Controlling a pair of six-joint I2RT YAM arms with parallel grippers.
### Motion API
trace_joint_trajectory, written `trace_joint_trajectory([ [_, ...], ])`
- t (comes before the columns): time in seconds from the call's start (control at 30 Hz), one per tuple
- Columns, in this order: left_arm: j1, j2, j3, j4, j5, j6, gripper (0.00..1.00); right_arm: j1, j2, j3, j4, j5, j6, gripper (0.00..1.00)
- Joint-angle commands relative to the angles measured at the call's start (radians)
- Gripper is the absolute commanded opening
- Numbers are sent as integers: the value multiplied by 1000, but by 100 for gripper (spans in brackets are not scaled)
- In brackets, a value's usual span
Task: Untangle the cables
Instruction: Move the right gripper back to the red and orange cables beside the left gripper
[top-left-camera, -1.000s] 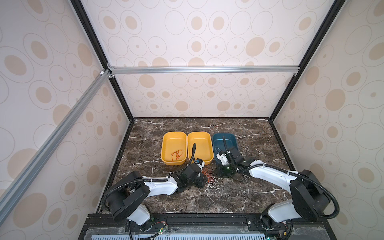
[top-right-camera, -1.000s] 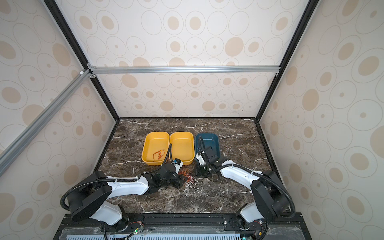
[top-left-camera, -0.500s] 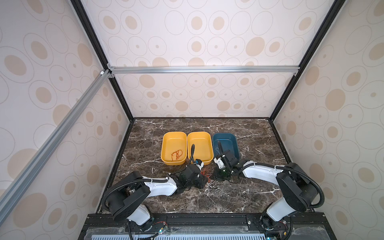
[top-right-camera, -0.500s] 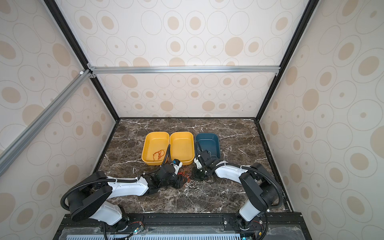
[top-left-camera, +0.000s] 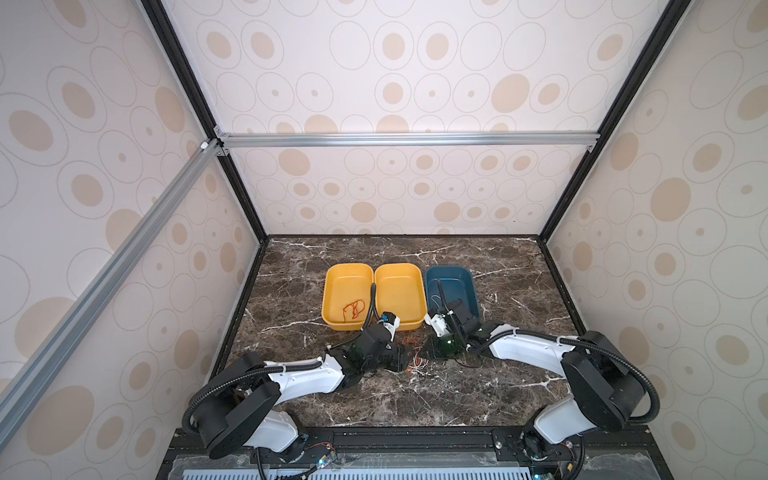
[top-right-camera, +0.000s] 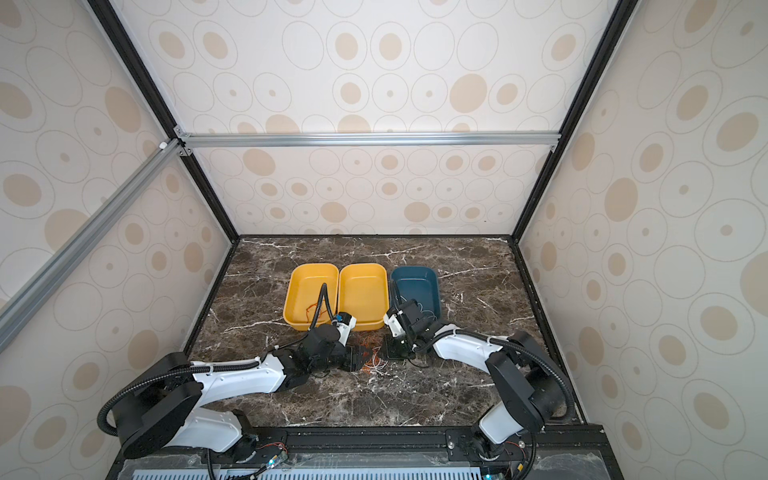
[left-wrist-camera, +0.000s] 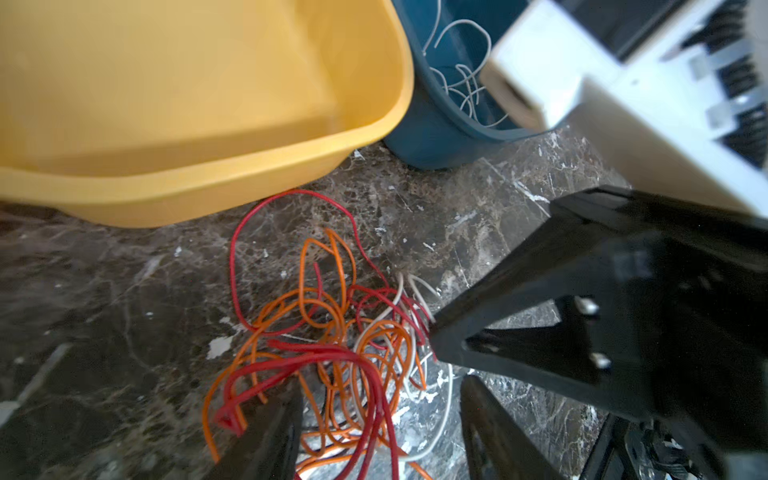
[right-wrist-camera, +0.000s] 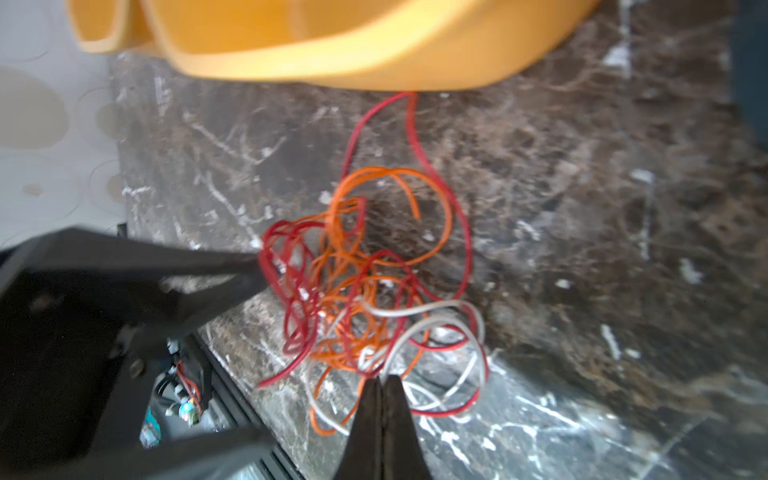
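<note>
While the left yellow bin (top-left-camera: 348, 267) holds an orange coil (top-left-camera: 353, 311), the cables (left-wrist-camera: 332, 332) lie tangled before the middle yellow bin (top-left-camera: 399, 266), and the blue bin (top-left-camera: 449, 269) holds white wire (left-wrist-camera: 461, 79). The left gripper (left-wrist-camera: 378, 395) has its jaws spread astride the tangle, and the right gripper (right-wrist-camera: 380, 380) has its jaws pressed together at the tangle's edge.

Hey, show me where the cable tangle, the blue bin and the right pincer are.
tangle (left-wrist-camera: 324, 351): left wrist view, red strand mid-heap.
blue bin (top-left-camera: 455, 284): in a top view, inner floor.
right pincer (right-wrist-camera: 380, 379): right wrist view, between its shut tips.
</note>
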Motion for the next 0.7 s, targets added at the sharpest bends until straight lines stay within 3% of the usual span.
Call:
trace_joint_trajectory([
  [0.0,18,-8,-6,-15,27,-17,61,14,-43,-8,16,-64,-84,0],
  [0.3,27,89,35,-24,60,6,61,24,-91,-13,17,-145,-157,0],
  [0.67,29,150,25,-12,46,-16,41,25,-169,-7,2,-191,-180,0],
])
